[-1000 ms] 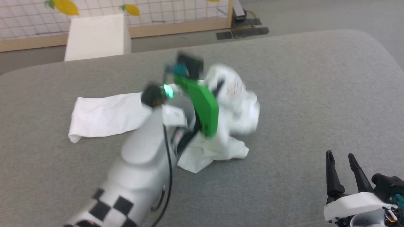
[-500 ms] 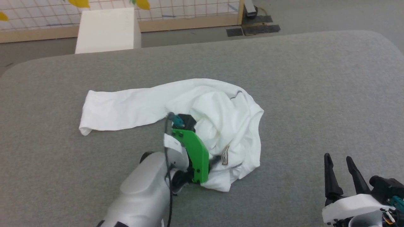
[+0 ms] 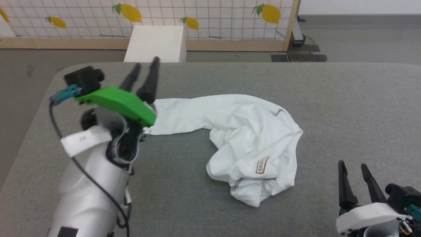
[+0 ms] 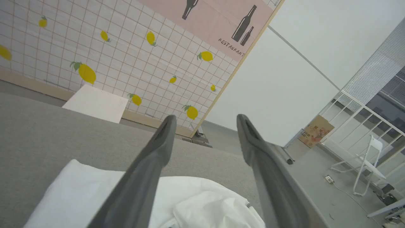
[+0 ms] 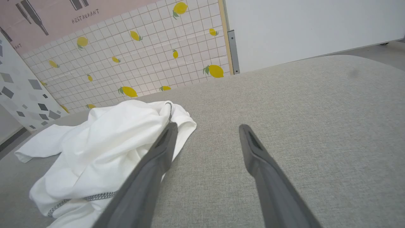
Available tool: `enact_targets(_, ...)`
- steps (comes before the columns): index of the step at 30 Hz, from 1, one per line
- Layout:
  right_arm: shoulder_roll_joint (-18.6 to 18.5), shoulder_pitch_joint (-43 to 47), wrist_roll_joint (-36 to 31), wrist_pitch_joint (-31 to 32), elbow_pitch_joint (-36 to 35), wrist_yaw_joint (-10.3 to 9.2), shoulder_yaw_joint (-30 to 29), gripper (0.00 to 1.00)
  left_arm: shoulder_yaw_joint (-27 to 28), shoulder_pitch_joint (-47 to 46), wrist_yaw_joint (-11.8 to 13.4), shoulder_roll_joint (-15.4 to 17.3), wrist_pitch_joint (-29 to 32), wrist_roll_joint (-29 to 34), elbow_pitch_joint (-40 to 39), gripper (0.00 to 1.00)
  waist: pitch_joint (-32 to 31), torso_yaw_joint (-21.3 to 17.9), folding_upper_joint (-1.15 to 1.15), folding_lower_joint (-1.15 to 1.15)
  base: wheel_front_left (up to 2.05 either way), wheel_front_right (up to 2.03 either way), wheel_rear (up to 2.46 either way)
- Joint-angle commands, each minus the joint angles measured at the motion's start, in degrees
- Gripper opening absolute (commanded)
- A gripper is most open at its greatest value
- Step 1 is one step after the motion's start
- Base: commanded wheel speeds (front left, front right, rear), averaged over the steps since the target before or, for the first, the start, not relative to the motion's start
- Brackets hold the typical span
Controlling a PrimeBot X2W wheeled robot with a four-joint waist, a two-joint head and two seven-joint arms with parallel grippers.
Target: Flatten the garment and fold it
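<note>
The left gripper (image 3: 146, 62) is no longer pressing down on the garment (image 3: 250, 131). It is now hovering raised at the left, fingers apart and holding nothing. The garment is lying crumpled at the centre of the grey surface (image 3: 345, 98), with one strip extending left. The right gripper (image 3: 352, 163) is sitting at the near right, fingers apart, clear of the fabric.

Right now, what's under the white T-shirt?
The T-shirt lies crumpled directly on the grey padded surface, which shows around it. Its folds are heaped over each other, so whatever sits beneath the heap is covered and cannot be seen.
</note>
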Motion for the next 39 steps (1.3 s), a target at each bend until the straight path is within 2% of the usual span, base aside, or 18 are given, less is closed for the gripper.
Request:
enact_targets(1, 0.0, 0.56, 0.23, 0.16, -0.29, -0.08, 0.01, 1.0, 0.07, 2.16, 0.42, 1.55, -3.24, 2.83, -1.33, 1.0, -1.47, 1.67, 0.0, 0.0, 0.0, 0.0, 0.0)
enact_targets(5, 0.0, 0.88, 0.15, 0.36, -0.64, -0.08, -0.12, 1.0, 0.94, 6.6, 2.22, 4.97, -11.97, 9.15, -5.2, 1.0, -2.15, 2.26, 0.0, 0.0, 0.0, 0.0, 0.0)
enact_targets(10, 0.0, 1.2, 0.11, 0.7, -1.16, -0.08, -0.26, 1.0, 1.53, 14.89, 4.76, 7.48, -14.47, 16.01, -8.94, 1.0, -2.57, 2.31, 0.0, 0.0, 0.0, 0.0, 0.0)
enact_targets(13, 0.0, 1.24, 0.09, 1.07, -1.48, -0.08, -0.34, 1.0, 1.63, 20.01, 5.8, 7.34, -14.66, 17.92, -9.55, 1.0, -2.39, 2.2, 0.0, 0.0, 0.0, 0.0, 0.0)
enact_targets(16, 0.0, 1.04, 0.0, 1.71, -1.94, -0.08, -0.77, 1.0, 2.49, 24.22, 6.65, 5.85, -14.72, 18.17, -9.85, 1.0, -2.05, 2.25, 0.0, 0.0, 0.0, 0.0, 0.0)
enact_targets(21, 0.0, -0.46, -0.62, 4.22, -2.91, -0.08, -1.81, 1.0, 4.18, 28.04, 6.23, 3.08, -14.74, 18.98, -10.37, 1.0, -1.01, 2.59, 0.0, 0.0, 0.0, 0.0, 0.0)
enact_targets(25, 0.0, -3.59, -1.31, 10.15, -3.29, -0.08, -1.3, 1.0, 6.31, 29.22, 5.71, 1.36, -14.75, 20.1, -11.09, 1.0, 0.18, 2.24, 0.0, 0.0, 0.0, 0.0, 0.0)
enact_targets(31, 0.0, -15.4, -4.76, 22.65, -4.31, -0.08, -0.9, 1.0, 8.39, 29.61, 4.61, -0.73, -14.75, 22.09, -13.14, 1.0, 4.11, 2.46, 0.0, 0.0, 0.0, 0.0, 0.0)
enact_targets(39, -4.54, -33.41, -5.9, 44.69, 2.97, -0.08, 2.39, 1.0, 8.75, 25.78, 1.46, -3.37, -14.76, 24.38, -14.87, 1.0, 12.6, 7.47, 0.0, 0.0, 0.0, 0.0, 0.0)
